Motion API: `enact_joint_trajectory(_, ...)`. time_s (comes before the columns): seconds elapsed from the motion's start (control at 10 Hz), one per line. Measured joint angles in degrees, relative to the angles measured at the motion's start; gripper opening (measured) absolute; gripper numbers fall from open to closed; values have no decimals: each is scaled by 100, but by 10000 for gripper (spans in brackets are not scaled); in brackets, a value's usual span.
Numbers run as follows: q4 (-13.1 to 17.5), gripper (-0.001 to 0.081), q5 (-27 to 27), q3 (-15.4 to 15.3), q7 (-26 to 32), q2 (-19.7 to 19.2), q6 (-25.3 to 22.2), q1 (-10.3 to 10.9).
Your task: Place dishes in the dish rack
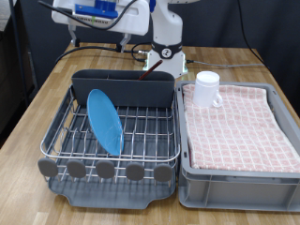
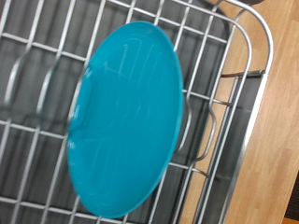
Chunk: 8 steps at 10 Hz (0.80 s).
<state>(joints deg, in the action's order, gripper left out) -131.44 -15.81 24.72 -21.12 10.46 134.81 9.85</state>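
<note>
The light-blue plate (image 1: 105,120) stands on edge, tilted, in the silver wire dish rack (image 1: 141,131) at the exterior view's left. In the wrist view the plate (image 2: 126,117) fills the middle, over the rack's wires (image 2: 234,93). No fingers show there, and nothing is held in view. The white mug (image 1: 207,86) stands on the pink checked cloth (image 1: 239,127) in the grey bin. The arm's hand (image 1: 97,44) is at the exterior view's top, high above the dish rack. Its fingers show below it. The wooden spoon's brown handle sticks up out of the rack's dark cutlery holder.
The grey bin (image 1: 234,183) stands against the rack on the exterior view's right. Round grey discs (image 1: 105,170) line the rack's near edge. Both stand on a wooden table (image 1: 37,103), which also shows beside the rack in the wrist view (image 2: 271,140). Cables hang behind the arm.
</note>
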Motion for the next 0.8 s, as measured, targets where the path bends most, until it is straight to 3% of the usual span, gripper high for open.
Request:
enact_joint_trajectory(0.5,-16,802,-104,-776,-647,471,-852,154)
enact_joint_trajectory(0.8,-27,802,-73,-847,-753,504,-993,166)
